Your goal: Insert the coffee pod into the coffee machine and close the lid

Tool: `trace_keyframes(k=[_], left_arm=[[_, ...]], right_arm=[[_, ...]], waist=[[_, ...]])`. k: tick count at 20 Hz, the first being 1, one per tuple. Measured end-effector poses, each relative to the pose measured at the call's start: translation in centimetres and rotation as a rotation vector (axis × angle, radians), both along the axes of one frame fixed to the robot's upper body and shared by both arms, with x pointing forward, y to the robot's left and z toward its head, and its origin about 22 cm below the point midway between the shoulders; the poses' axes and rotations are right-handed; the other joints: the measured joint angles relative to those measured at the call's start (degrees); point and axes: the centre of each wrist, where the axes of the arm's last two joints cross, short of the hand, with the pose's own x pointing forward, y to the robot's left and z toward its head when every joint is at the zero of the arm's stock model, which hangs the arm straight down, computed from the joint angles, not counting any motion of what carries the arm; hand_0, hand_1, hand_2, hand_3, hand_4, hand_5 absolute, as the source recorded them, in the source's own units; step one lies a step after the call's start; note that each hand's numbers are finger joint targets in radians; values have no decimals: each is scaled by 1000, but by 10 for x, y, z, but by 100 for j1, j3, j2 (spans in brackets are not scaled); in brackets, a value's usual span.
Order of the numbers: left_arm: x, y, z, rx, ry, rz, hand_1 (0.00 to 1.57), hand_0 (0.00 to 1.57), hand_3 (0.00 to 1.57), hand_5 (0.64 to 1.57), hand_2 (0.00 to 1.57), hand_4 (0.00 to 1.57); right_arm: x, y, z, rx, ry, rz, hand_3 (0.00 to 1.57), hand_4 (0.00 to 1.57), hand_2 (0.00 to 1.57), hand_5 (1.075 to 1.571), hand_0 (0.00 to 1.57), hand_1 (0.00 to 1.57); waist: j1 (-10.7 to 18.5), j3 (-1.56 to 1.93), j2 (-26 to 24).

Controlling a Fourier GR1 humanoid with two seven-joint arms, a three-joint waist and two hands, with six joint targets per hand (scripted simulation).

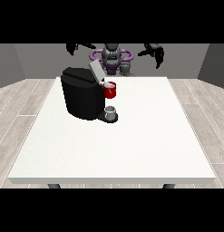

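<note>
With the coffee machine (pixel 81 97) lid (pixel 96 71) tilted open, the grey cup sits at the machine's base, while I hold both hands (pixel 155 50) (pixel 77 46) raised behind the machine, finger state indeterminable.

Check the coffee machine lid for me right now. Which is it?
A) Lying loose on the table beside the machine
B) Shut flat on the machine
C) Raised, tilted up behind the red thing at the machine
C: the grey lid stands tilted up above the top of the black coffee machine, just behind the red thing at the machine, and both hands are up off the table.
</note>
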Motion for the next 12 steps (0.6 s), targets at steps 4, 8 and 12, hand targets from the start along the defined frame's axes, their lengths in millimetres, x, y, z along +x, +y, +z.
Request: trace_keyframes(k=[4, 8, 12], left_arm=[[-3, -4, 12, 2, -43, 11, 0, 0, 0, 1571, 0, 361], [-7, -9, 22, -6, -83, -3, 0, 0, 0, 1571, 0, 323], [-9, -7, 35, -6, -128, 10, 0, 0, 0, 1571, 0, 354]], right_arm=[[15, -4, 17, 28, -11, -15, 0, 175, 0, 1571, 0, 0], [30, -14, 31, 79, -2, -28, 0, 186, 0, 1571, 0, 0], [41, -6, 37, 144, -2, -20, 0, 176, 0, 1571, 0, 0]], waist=[[75, 2, 259], [229, 1, 503], [226, 2, 791]])
